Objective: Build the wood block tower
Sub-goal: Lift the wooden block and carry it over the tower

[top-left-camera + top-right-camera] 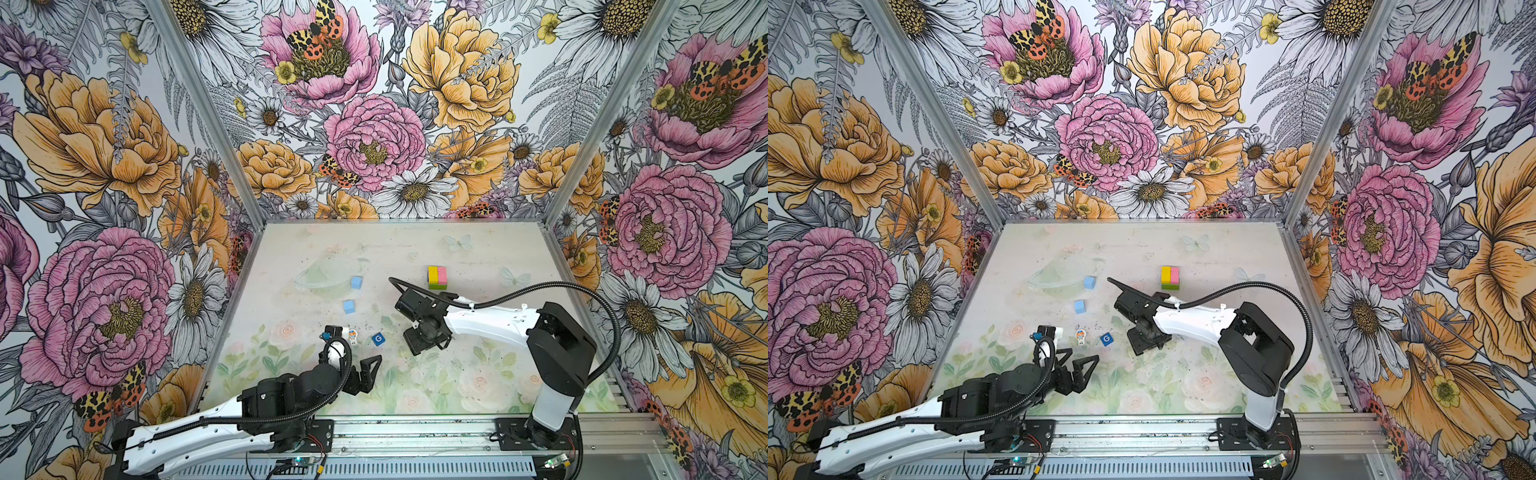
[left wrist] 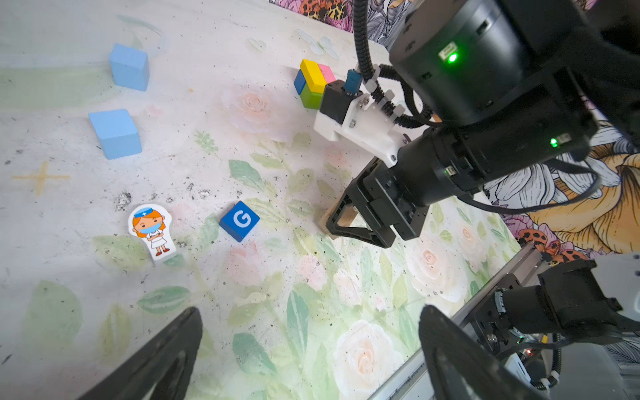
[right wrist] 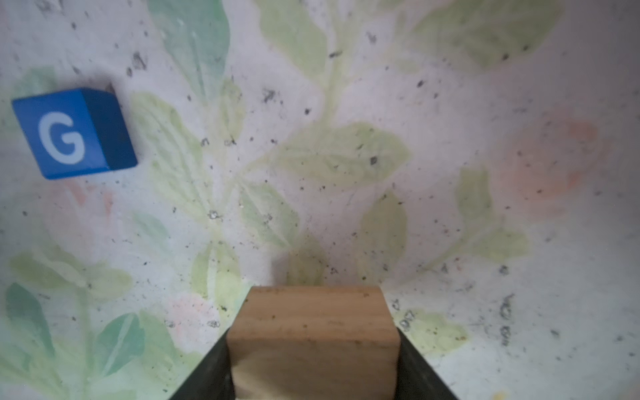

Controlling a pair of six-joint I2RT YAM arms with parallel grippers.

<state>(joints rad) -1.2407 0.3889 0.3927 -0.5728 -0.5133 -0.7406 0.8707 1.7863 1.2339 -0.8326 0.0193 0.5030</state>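
Beside the dark blue G cube (image 1: 377,339), on its right in both top views: my right end effector (image 3: 313,343), pointing down at the worktop (image 1: 457,249), its jaws narrowed against two opposite faces of a plain tan block (image 3: 313,322). I cannot tell whether the block's underside touches the worktop. Nearer the front rail than the G cube, slightly left: my left end effector (image 2: 310,322), jaws wide, holding nothing. Just left of the G cube: white toy figure (image 2: 152,230), lying flat, picture side up. Beyond the G cube, to the left: farther light blue cube (image 1: 356,282) and nearer light blue cube (image 1: 348,306), apart from each other. Beyond the G cube, to the right: started tower (image 1: 437,277), with yellow brick (image 1: 433,273) and pink brick (image 1: 442,273) side by side, touching, on green brick (image 1: 437,285). The left wrist view shows a blue block (image 2: 300,81) beside the green one.
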